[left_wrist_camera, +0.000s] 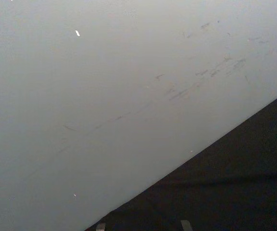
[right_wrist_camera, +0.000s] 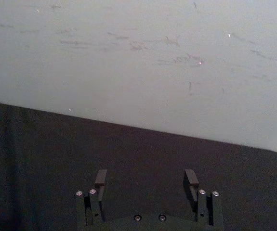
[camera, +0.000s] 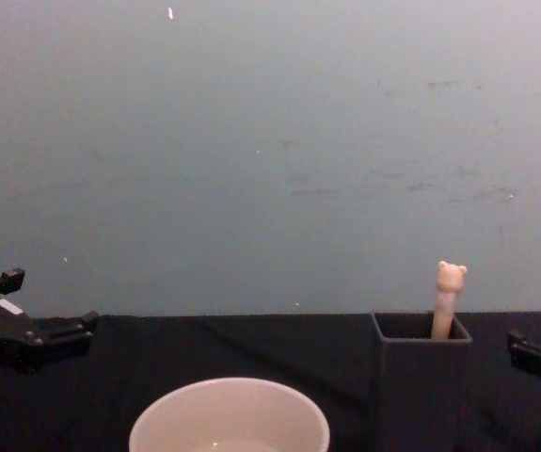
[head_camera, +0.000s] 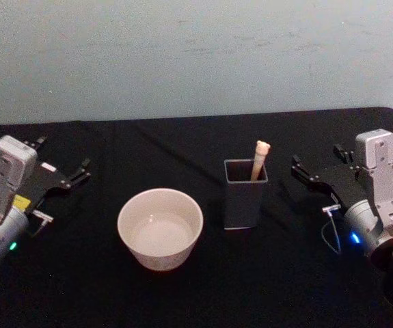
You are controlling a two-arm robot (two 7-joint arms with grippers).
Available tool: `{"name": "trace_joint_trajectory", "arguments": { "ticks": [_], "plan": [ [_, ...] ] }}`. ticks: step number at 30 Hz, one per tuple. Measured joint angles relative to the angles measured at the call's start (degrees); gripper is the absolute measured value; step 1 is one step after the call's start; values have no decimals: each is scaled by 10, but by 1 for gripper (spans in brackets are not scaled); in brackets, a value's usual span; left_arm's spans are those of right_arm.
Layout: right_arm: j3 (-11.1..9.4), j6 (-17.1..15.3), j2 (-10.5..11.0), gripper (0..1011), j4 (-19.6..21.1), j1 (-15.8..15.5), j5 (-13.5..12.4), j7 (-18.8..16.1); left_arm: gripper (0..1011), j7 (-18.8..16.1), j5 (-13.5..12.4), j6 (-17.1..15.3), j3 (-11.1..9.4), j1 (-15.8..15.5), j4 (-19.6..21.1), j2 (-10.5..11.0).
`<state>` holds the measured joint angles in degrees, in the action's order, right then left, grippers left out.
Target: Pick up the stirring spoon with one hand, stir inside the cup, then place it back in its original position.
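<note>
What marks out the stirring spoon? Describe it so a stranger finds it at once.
On the black table, right of the wide cream cup, stands a dark grey square holder. The stirring spoon stands inside it, its pale beige handle poking out the top. The small bear head on its tip sets it apart.

A pale grey-blue wall [head_camera: 196,55] rises straight behind the table [head_camera: 182,137], its paint marked with faint scuffs and dark scratches. The table is covered in black cloth, with a rounded far corner on the right. The light is dim and even.
</note>
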<state>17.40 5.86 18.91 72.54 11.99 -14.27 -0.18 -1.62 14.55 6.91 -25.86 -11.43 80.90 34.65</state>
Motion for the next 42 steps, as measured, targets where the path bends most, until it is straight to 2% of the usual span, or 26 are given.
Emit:
{"name": "trace_joint_trajectory", "arguments": {
  "ticks": [42],
  "plan": [
    [0, -1, 0, 1000, -1, 0, 1, 0, 1001, 0, 0, 0, 0, 0, 0, 0]
  ]
}}
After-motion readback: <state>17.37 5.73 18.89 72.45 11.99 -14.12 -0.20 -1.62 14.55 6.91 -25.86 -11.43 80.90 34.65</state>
